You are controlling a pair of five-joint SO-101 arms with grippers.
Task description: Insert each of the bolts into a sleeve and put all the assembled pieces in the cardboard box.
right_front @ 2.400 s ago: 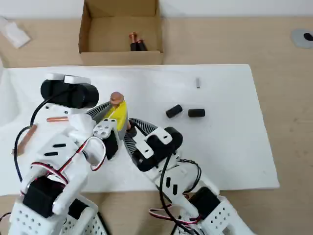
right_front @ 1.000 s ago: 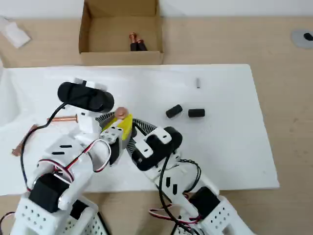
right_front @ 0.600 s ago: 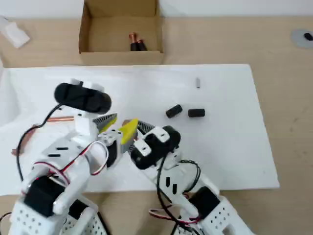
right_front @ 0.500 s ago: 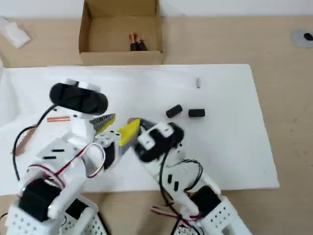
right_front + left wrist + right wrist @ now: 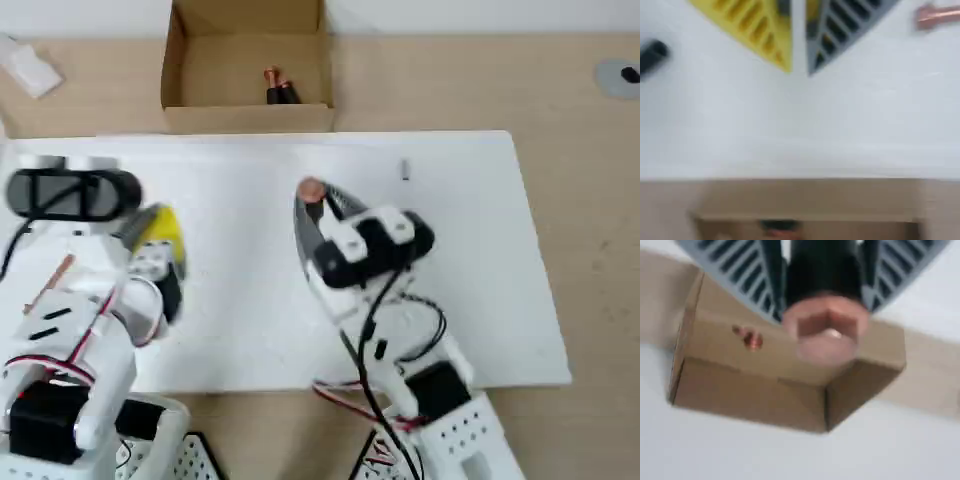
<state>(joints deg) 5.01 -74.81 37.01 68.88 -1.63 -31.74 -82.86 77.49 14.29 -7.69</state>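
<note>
My right gripper [image 5: 312, 203] is shut on a black sleeve with a copper bolt [image 5: 310, 189] pushed into it, held over the middle of the white sheet, short of the cardboard box [image 5: 178, 72]. In the right wrist view the bolt head [image 5: 827, 335] juts from the sleeve [image 5: 822, 270] between the grey fingers, with the box [image 5: 765, 390] behind. Two assembled pieces lie in the box. My left gripper [image 5: 150, 235] hangs at the left of the sheet. Its yellow and grey fingers [image 5: 771, 35] stand slightly open with nothing between them. A loose bolt [image 5: 936, 15] and a sleeve [image 5: 652, 54] lie near it.
A white sheet [image 5: 480, 300] covers the wooden table. Another copper bolt [image 5: 60, 272] lies by the left arm's base. A small grey pin [image 5: 405, 170] rests on the sheet's far right part. A white object [image 5: 30, 65] and a grey disc [image 5: 620, 75] sit at the back corners.
The left gripper let go of the bolt and drew back to the left. The right gripper carried the sleeve with the bolt up the sheet toward the box.
</note>
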